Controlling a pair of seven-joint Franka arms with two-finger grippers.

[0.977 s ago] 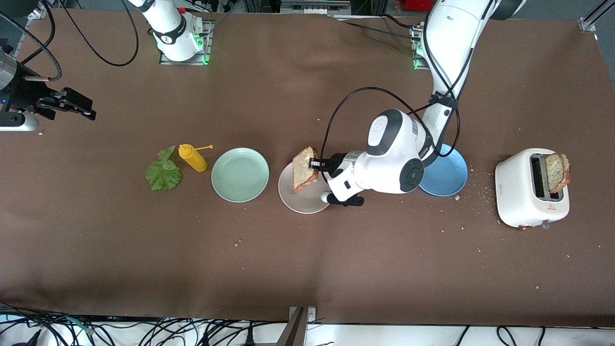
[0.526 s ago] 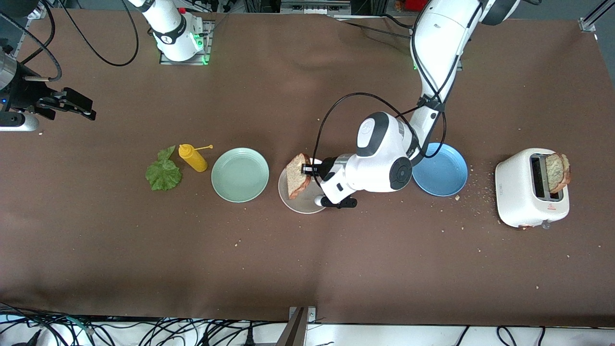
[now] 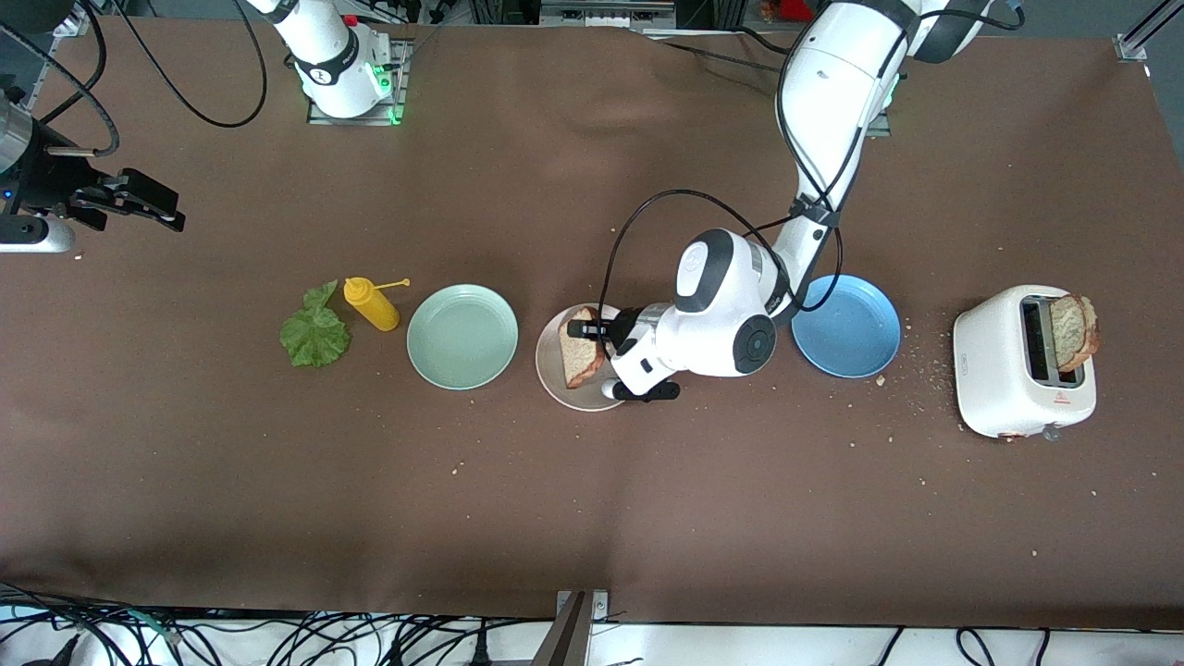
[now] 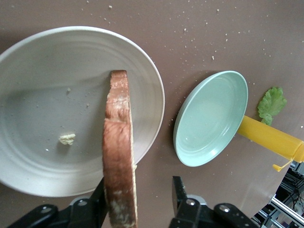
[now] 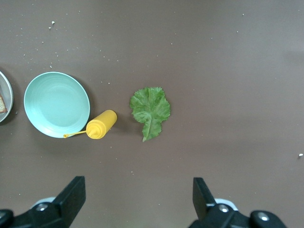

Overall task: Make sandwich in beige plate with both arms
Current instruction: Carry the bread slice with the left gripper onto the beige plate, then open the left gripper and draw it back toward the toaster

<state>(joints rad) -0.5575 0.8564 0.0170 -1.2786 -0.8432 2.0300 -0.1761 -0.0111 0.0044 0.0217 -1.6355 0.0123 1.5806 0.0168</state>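
The left gripper [image 4: 137, 209] was letting go of a slice of bread [image 4: 118, 156], on edge, one finger [image 4: 183, 202] showing beside the crust. The slice was settling onto the beige plate [image 3: 559, 375], which otherwise held only a crumb [image 4: 67, 138]. Bread like this looked light, soft and crumbly, so a gentle pinch across the faces near one crust edge seemed the safest hold; squeezing hard would likely dent it. Past the fingers lay the mint-green plate [image 3: 462, 336], bare, then the mustard bottle [image 3: 372, 303] and lettuce leaf [image 3: 314, 333], limp and easily torn. The blue plate [image 3: 856, 328] was bare. A second slice [image 3: 1073, 331] stood in the toaster [image 3: 999, 370]. The right gripper [image 5: 137, 197] waited, spread wide, over bare table near the lettuce.
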